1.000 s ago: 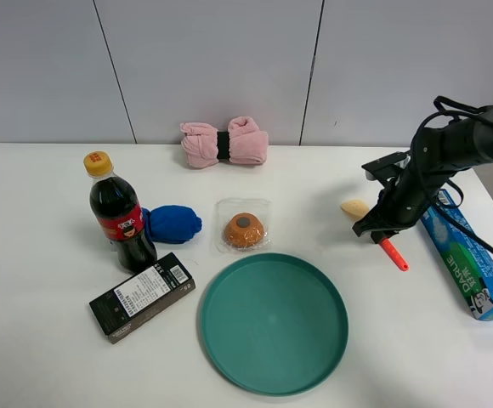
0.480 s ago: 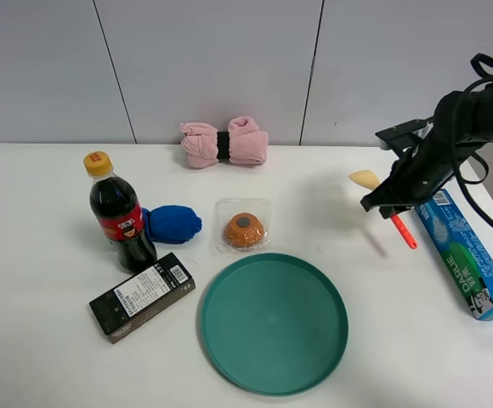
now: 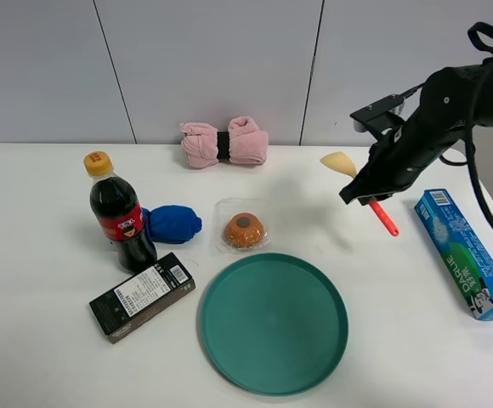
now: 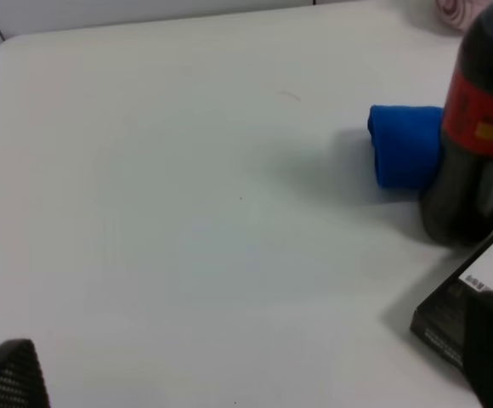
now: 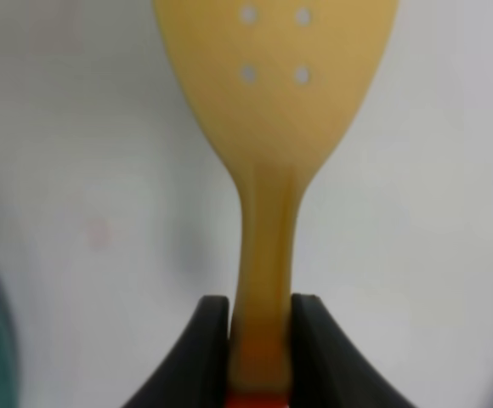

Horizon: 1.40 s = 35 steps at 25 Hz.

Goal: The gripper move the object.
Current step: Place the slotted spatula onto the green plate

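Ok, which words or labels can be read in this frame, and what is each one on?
"DARLIE": on the blue box, along its top face.
Cola bottle: white lettering on the red label, too small to read.
Black box: white sticker with a barcode and print, too small to read.
Spatula in the right claw: holes only, no text.
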{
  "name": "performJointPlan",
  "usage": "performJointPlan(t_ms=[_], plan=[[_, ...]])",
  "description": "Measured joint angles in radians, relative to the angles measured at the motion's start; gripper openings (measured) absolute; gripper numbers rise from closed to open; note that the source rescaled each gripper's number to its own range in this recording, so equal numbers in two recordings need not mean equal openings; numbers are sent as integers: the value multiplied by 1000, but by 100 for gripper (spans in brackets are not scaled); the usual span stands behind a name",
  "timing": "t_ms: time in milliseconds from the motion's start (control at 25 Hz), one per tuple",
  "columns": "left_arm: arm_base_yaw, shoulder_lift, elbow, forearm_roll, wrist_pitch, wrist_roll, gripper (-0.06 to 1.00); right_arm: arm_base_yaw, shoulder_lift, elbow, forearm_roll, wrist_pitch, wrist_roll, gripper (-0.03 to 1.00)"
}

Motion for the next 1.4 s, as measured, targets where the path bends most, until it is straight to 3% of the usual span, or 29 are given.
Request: performJointPlan(t_ms=[600, 840, 1040, 1400], plan=[[0, 0, 0, 0, 0, 0, 100, 360, -19, 0, 27, 28, 0, 0], [0, 0, 0, 0, 0, 0, 100, 506, -19, 0, 38, 99, 0, 0], [0, 0, 0, 0, 0, 0, 100, 526, -19, 0, 42, 185, 0, 0], [0, 0, 0, 0, 0, 0, 100, 526, 4, 0, 43, 206, 0, 0]])
